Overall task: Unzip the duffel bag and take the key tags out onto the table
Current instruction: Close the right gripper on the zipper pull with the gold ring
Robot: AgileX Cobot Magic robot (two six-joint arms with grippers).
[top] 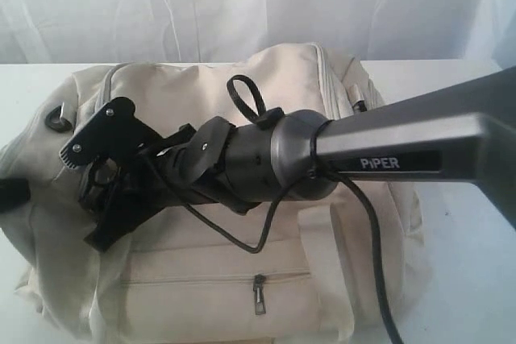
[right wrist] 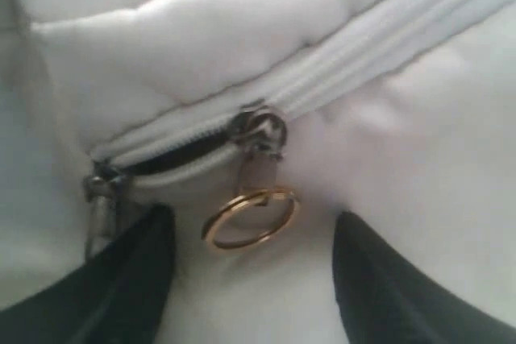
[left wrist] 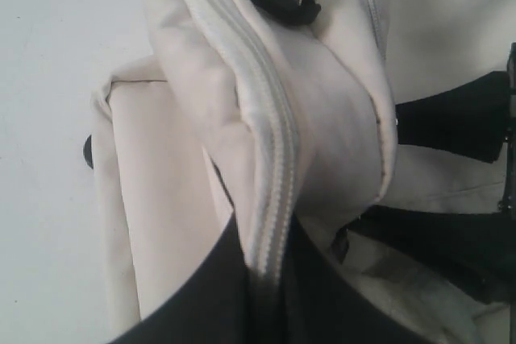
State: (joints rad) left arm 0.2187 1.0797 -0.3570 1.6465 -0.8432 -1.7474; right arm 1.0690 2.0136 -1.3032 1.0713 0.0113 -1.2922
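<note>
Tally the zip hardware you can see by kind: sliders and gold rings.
Zip sliders on the duffel bag: 3, the front-pocket slider, the ringed slider and another beside it.
Gold rings: 1.
Total: 4.

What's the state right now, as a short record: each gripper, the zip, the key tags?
left gripper: shut on a fold of the duffel bag along a zip
right gripper: open, fingers either side of the gold ring, not touching it
zip slider: near one end of its zip, with only a short dark gap open
gold ring: hangs from the slider's pull, lying on the fabric
front pocket zip: closed
key tags: none in view
table: white, bag resting on it
</note>
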